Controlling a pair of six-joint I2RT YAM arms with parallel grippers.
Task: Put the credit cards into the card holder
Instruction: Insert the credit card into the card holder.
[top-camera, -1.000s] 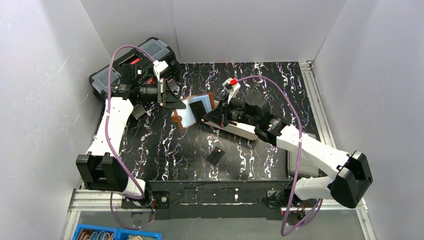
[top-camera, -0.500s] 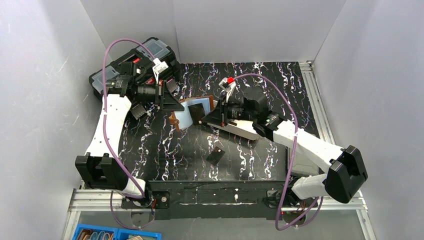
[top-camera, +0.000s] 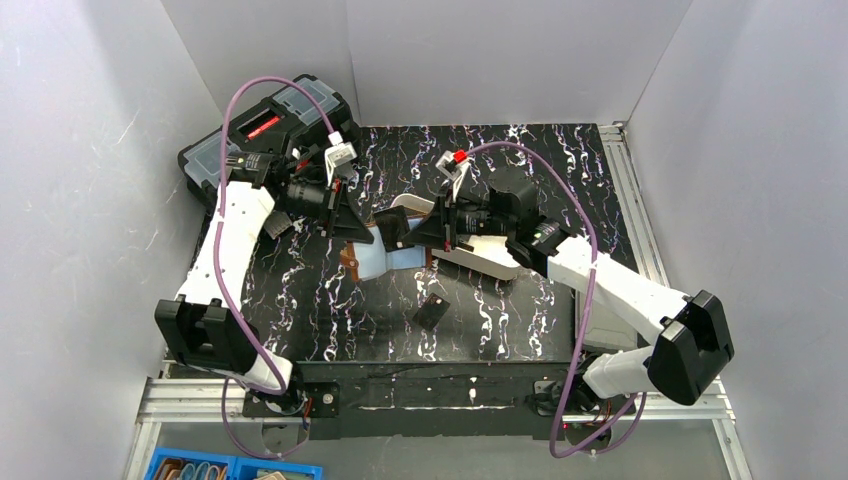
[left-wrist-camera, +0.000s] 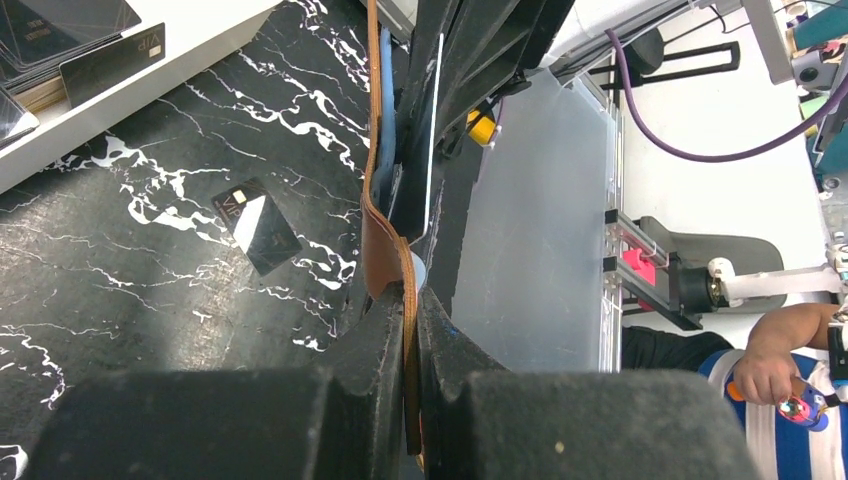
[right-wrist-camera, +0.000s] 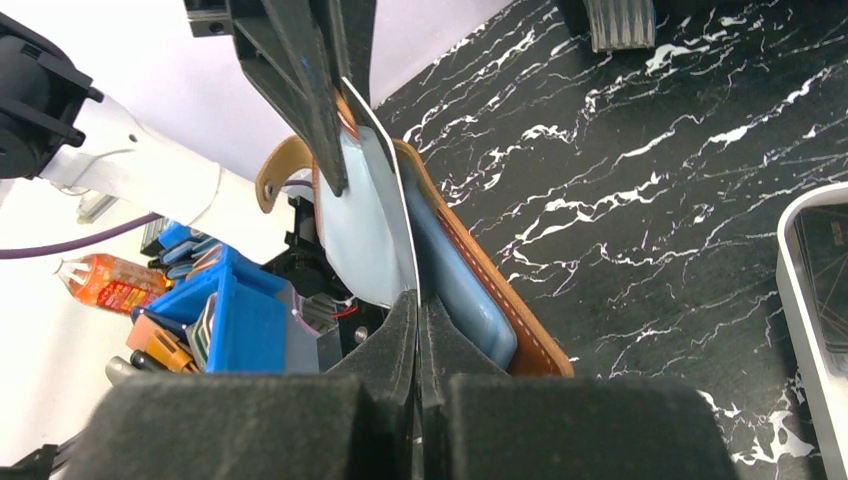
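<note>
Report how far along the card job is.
Done: the wallet is held up open; no card shows seated in it. In hand: the left gripper pinches the wallet's edge while the right gripper presses one card against its blue lining. Left: seat that card, then the loose card on the table and the stacked cards in the white tray.
</note>
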